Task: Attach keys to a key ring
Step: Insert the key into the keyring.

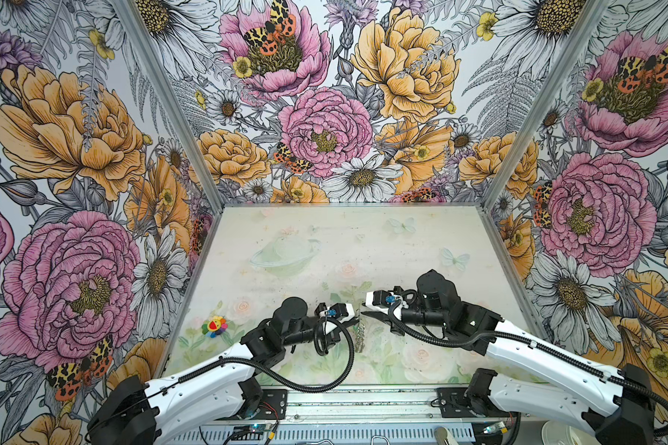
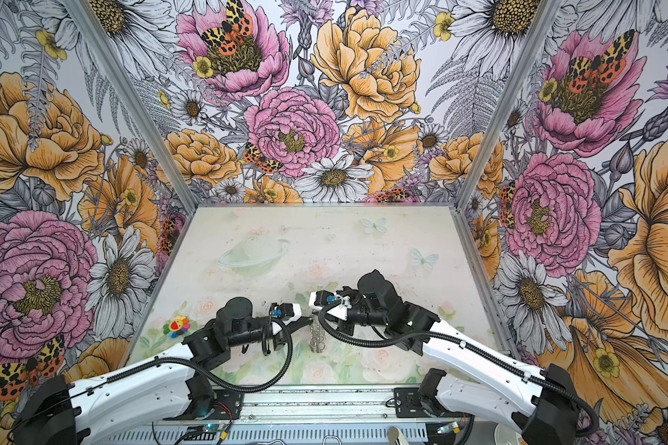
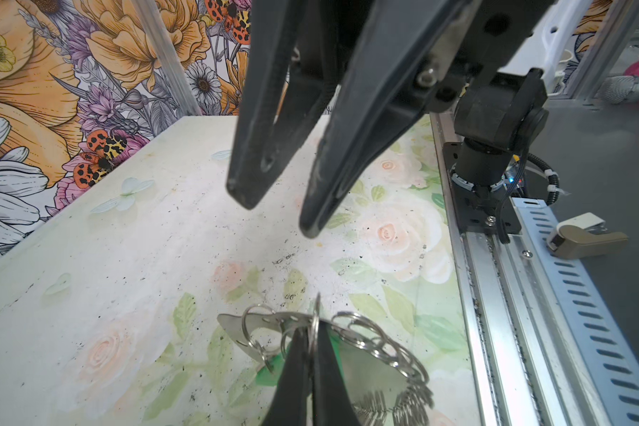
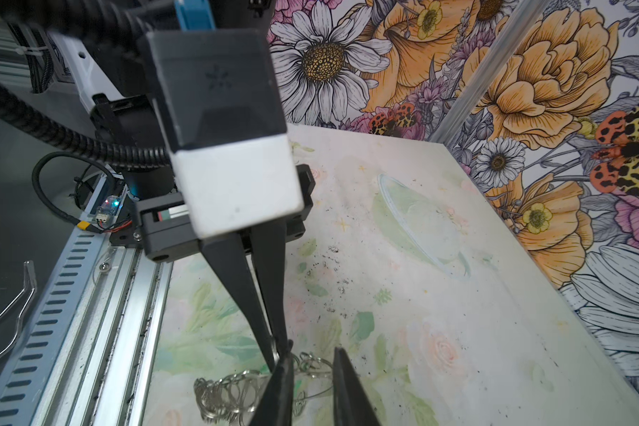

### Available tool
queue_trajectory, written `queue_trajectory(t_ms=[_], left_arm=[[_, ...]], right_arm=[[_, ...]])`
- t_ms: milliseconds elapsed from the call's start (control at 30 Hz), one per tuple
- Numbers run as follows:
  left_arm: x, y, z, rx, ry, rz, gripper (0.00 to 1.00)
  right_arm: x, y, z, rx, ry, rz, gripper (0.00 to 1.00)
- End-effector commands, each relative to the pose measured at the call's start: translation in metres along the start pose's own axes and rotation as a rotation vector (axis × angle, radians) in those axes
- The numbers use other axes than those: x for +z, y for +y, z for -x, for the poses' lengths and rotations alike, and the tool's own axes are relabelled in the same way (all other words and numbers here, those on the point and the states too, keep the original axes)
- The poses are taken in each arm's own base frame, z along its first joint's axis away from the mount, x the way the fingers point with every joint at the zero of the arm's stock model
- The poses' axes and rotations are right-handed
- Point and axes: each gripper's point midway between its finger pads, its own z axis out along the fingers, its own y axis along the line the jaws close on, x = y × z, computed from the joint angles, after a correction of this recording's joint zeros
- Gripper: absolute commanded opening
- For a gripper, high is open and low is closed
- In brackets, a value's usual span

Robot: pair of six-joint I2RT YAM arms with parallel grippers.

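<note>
**Holding the key ring by one wire loop**

The key ring (image 3: 369,365) sat over the front middle of the table (image 1: 324,239). I could not tell whether it hung clear of the surface. The left gripper (image 3: 309,333) had its fingers pressed together on one wire loop (image 3: 316,313) at the rim, which I judged steadied the plate and presented that loop. A green tag (image 3: 270,374) showed under the plate, but its key was hidden. The right gripper (image 3: 275,214) stood just beyond, jaws apart and empty, presumably ready to work the loop. Neighbouring loops crowded the pinched one, and the left fingers covered part of it. A rainbow flower toy (image 1: 214,326) lay well apart.
</note>
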Motion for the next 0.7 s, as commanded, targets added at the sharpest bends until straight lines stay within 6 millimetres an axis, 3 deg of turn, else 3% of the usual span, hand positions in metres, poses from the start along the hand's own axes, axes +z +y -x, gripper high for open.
queue_trajectory(t_ms=[0, 367, 667], left_arm=[[0.0, 0.001, 0.016, 0.034, -0.03, -0.003, 0.0], [0.001, 0.0, 0.018, 0.028, -0.036, -0.014, 0.0], [-0.001, -0.004, 0.022, 0.03, -0.054, -0.028, 0.0]], right_arm=[[0.001, 0.004, -0.006, -0.01, 0.056, 0.032, 0.22], [0.012, 0.018, -0.003, 0.007, 0.051, 0.121, 0.21], [0.02, 0.019, -0.006, 0.009, 0.071, 0.132, 0.12]])
